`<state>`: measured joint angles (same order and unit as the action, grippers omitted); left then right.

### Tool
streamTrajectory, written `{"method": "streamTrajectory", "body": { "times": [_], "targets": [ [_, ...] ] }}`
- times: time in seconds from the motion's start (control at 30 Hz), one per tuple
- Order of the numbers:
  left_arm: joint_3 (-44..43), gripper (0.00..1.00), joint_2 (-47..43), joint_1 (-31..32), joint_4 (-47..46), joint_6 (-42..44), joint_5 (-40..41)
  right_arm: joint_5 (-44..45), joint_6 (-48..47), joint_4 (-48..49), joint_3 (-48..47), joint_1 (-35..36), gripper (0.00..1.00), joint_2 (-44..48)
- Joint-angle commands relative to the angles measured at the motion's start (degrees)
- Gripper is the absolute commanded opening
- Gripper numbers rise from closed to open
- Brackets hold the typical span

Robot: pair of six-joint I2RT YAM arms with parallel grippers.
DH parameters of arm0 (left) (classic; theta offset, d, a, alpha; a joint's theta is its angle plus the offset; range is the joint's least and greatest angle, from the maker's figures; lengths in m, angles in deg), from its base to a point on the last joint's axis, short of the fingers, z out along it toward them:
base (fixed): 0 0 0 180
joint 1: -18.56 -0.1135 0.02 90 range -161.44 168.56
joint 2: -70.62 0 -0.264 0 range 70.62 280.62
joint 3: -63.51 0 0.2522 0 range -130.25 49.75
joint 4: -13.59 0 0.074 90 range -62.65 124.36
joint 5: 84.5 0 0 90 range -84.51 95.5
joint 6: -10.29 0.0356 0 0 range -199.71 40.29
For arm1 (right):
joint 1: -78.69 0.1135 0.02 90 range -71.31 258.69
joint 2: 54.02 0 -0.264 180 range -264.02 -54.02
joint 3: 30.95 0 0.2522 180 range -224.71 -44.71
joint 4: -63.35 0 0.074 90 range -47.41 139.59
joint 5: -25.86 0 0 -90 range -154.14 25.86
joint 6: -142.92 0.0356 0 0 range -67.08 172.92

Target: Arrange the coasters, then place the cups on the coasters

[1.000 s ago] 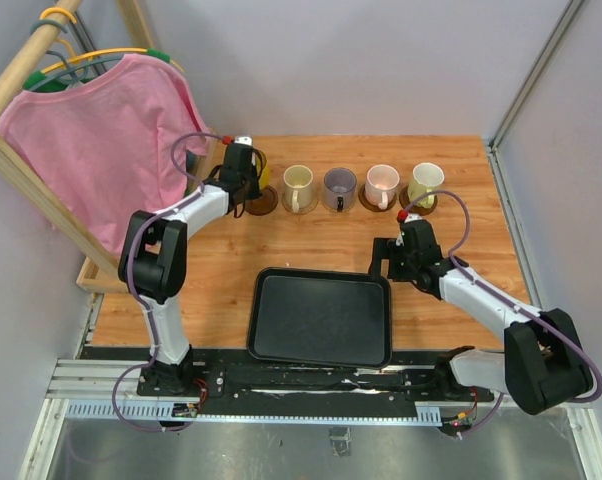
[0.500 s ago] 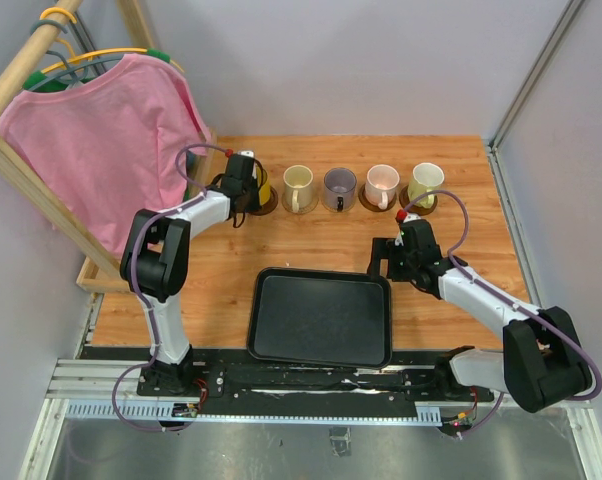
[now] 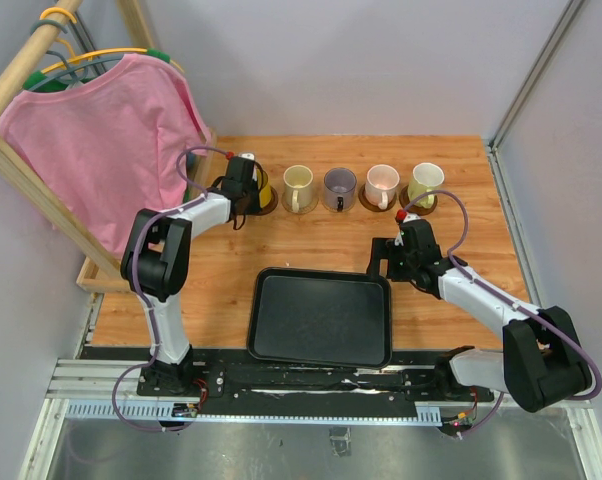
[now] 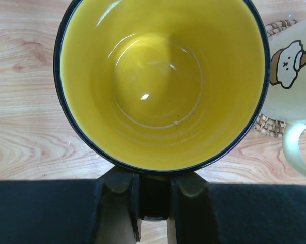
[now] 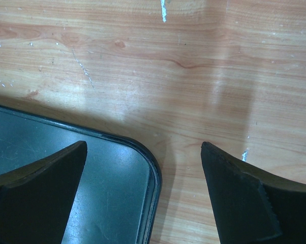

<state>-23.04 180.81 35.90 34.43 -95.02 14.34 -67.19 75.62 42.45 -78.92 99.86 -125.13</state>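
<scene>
My left gripper (image 3: 243, 183) (image 4: 153, 187) is shut on the dark handle (image 4: 154, 198) of the yellow cup (image 3: 263, 183) (image 4: 160, 81), at the left end of the back row. A dark coaster (image 3: 265, 207) shows just under that cup; I cannot tell whether the cup rests on it. To the right stand the cream cup (image 3: 298, 181) (image 4: 290, 66) on a tan coaster (image 4: 271, 127), then the grey-purple cup (image 3: 339, 184), the pink cup (image 3: 382, 180) and the pale yellow-green cup (image 3: 427, 178), each on a coaster. My right gripper (image 3: 386, 262) (image 5: 143, 152) hangs open and holds nothing.
A black tray (image 3: 321, 318) (image 5: 51, 168) lies near the front middle; my right gripper is over its far right corner. A wooden rack with a pink shirt (image 3: 106, 140) stands at the left edge. Grey walls close in the back and right sides.
My left gripper has shifted slightly down and towards me with the yellow cup's handle in it. The right arm has not moved.
</scene>
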Motion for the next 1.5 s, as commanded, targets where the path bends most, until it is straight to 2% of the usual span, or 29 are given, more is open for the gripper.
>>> {"method": "streamTrajectory", "body": {
  "times": [0.0,0.47,0.53,0.7,0.8,1.0,1.47],
  "targets": [
    [-1.09,0.00,0.47,0.39,-4.52,0.54,-0.49,-0.37,0.53,0.64,-1.47,0.01,0.95,-0.04],
    [-2.23,0.01,2.13,2.34,-1.48,1.63,2.16,-0.47,0.51,0.53,-1.39,0.01,0.95,0.17],
    [-2.83,0.09,2.05,2.60,0.01,1.86,3.26,-0.53,0.51,0.54,-1.45,0.01,0.95,0.26],
    [-3.30,0.44,0.99,3.29,2.13,2.12,5.74,-0.85,0.59,0.71,-1.54,0.04,0.95,0.10],
    [-3.17,0.55,0.40,3.67,2.77,2.17,7.13,-1.16,0.69,0.84,-1.51,0.01,0.95,0.05],
    [-2.51,0.58,-0.74,3.89,2.86,1.87,9.14,-1.37,0.74,0.80,-1.44,0.05,0.95,0.42],
    [-0.35,0.58,-3.74,3.84,2.93,1.59,11.46,-1.43,1.11,0.36,-0.92,0.10,0.95,1.80]
  ]
}}
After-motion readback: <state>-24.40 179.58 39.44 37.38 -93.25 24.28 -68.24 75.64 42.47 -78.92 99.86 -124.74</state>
